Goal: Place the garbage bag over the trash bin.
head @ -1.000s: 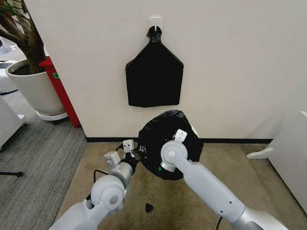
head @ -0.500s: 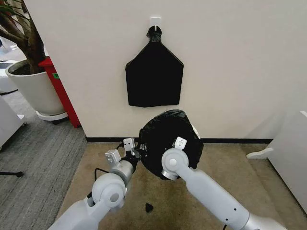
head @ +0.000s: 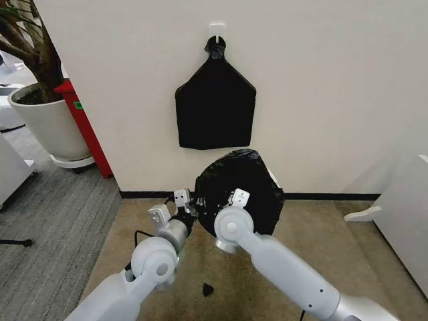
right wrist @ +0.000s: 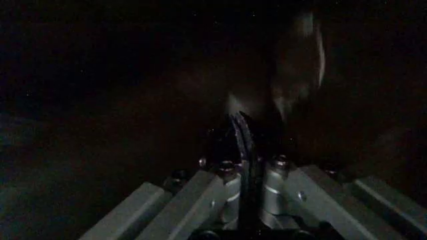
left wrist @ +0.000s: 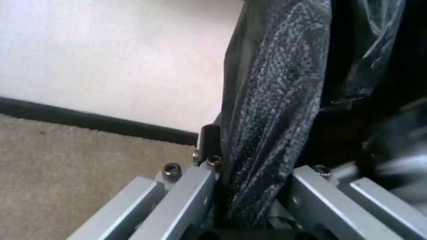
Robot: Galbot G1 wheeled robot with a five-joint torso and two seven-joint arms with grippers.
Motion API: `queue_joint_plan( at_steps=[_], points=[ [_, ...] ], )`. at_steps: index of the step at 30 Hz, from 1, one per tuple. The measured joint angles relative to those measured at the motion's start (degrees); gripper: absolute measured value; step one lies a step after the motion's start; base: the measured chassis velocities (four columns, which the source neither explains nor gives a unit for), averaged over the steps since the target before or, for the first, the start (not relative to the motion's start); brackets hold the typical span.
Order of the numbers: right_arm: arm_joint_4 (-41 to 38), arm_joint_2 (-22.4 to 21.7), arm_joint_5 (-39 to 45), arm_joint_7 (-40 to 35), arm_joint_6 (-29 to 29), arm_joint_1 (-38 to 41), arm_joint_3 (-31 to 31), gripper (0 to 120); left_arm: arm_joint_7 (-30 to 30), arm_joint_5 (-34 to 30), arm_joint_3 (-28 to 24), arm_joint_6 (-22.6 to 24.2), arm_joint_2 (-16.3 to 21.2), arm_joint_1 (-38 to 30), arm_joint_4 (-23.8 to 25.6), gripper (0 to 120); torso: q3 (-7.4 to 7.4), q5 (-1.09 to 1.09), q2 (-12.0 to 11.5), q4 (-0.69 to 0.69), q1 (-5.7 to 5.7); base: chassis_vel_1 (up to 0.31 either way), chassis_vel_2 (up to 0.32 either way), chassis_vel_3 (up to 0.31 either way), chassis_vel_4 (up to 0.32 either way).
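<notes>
Mostly, I'd judge, the covering is done: the garbage bag (head: 237, 190) is spread black and round over the mouth of the trash bin (head: 271, 179), which stands on the carpet against the far wall, below the flat black bundle (head: 215, 110) hanging from a hook. Of the bin itself I can make out a pale sliver at the far right of the bag, nothing more. What seems left is seating the film evenly around the rim and letting go; whether the bag is tucked down all the way around I cannot tell, since the arms hide the near side.

The left gripper (head: 175, 206) sits at the bag's near-left edge, and its wrist view shows a pleat of wrinkled, finely textured film running down between its jaws, pinched there. The right gripper (head: 235, 198) is over the middle of the bag; its wrist view is dark, with nothing held between the closed jaws.

The bag looks thin, glossy and crinkled, bulging a little at the far rim. A small black scrap (head: 208, 289) lies on the near carpet.
</notes>
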State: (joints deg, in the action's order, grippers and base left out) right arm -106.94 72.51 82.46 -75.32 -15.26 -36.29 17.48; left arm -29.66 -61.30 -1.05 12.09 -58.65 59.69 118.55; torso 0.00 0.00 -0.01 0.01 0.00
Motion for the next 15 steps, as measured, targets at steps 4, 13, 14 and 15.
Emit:
queue_joint_plan(
  at_steps=[4,13,14,15],
  points=[
    [-4.3,-2.2,0.3,0.9,0.0,0.9,0.6,0,0.2,0.0,0.0,0.0,-0.2,-0.1,-0.6,0,0.0,0.0,0.0,0.0,0.0,0.0,0.0,0.0,0.0],
    [-17.7,-9.2,3.7,5.3,-2.6,0.5,0.0,0,1.9,0.2,-0.1,-0.1,-0.4,-1.8,-3.6,0,0.0,0.01,0.0,0.0,0.0,0.0,0.0,0.0,0.0],
    [-19.3,-10.1,4.0,7.8,-3.5,-0.1,-1.1,0,2.5,0.3,0.0,-0.1,-0.4,-2.0,-4.0,0,0.0,0.01,0.0,0.01,0.0,0.0,0.0,0.0,0.0],
    [-21.8,-11.6,4.6,12.1,-4.8,-1.2,-3.3,0,3.1,0.5,0.0,-0.3,-0.2,-2.1,-4.5,0,0.0,0.01,0.0,-0.02,0.0,0.0,0.0,0.0,0.0]
  ],
)
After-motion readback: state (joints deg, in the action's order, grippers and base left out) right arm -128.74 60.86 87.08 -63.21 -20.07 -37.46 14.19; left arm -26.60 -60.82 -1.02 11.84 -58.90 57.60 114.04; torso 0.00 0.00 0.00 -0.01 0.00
